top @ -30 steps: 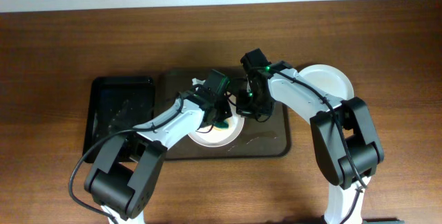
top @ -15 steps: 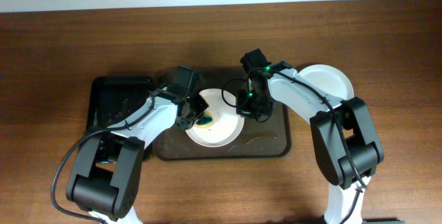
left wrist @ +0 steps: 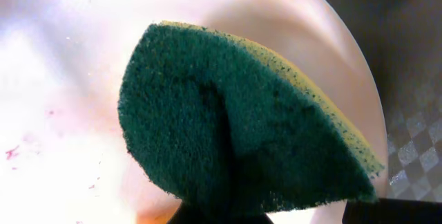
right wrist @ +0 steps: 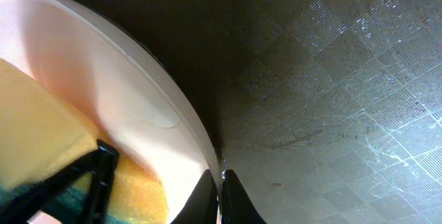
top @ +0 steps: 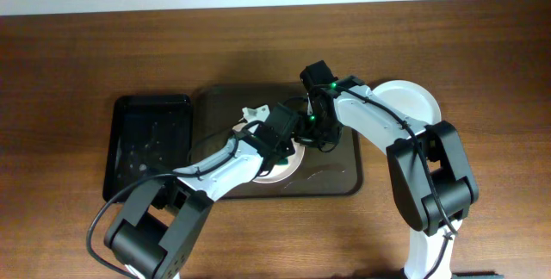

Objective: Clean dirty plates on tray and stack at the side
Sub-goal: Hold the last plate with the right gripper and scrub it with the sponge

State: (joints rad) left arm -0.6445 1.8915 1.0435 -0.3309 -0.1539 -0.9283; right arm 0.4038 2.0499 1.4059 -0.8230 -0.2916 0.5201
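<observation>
A white plate (top: 291,164) lies on the dark brown tray (top: 340,177), mostly hidden under my arms. My left gripper (top: 280,138) is shut on a green and yellow sponge (left wrist: 235,127) and presses it on the plate's inside (left wrist: 69,79), where a few faint red specks show. My right gripper (top: 306,133) is shut on the plate's right rim (right wrist: 207,148), pinching it between both fingers (right wrist: 221,198); the sponge's yellow side (right wrist: 41,134) shows there too. Another white plate (top: 411,102) sits on the table right of the tray.
A smaller black tray (top: 146,141) stands left of the brown tray, with wet smears in it. A thin smear (top: 323,173) lies on the brown tray's floor, right of the plate. Brown wooden table all around.
My left gripper swept the sponge to the plate's left side and then back to the right, near the right gripper. The right gripper stayed on the rim.
</observation>
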